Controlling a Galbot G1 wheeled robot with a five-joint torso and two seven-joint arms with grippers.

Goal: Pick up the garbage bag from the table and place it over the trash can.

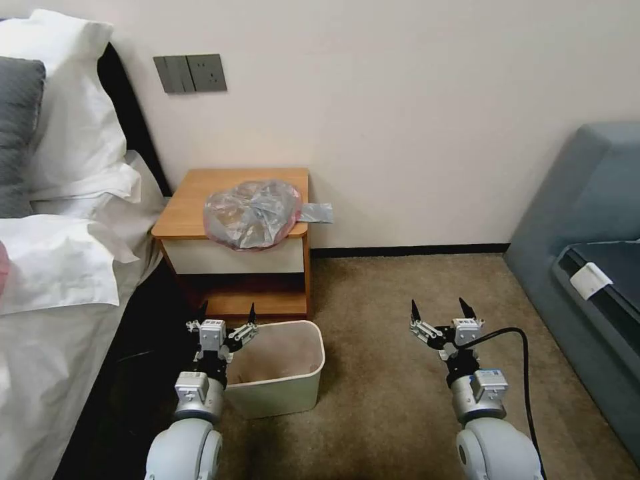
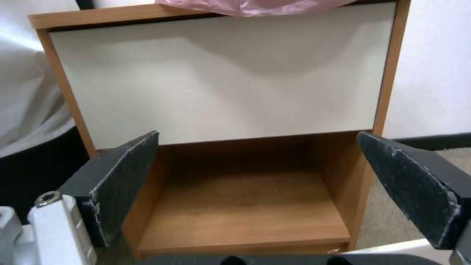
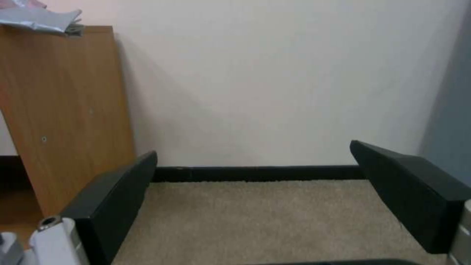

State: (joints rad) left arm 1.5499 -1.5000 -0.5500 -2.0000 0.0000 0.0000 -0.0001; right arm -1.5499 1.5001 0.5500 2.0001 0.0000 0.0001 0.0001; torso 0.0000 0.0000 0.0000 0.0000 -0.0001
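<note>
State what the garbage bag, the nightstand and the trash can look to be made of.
Garbage bag: thin plastic film, judging by its crinkles, translucent grey sheen and pinkish rim. Nightstand: probably wood or wood-look laminate, with an orange-brown grained top and a smooth white drawer front. Trash can: likely moulded plastic, cream-white, matte, with rounded corners.

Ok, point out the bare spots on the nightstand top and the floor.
The table top is bare on its bed side and back strip; the garbage bag crowds the front corner nearer the sofa. The carpet between trash can and sofa is open, with the right gripper over it.
</note>
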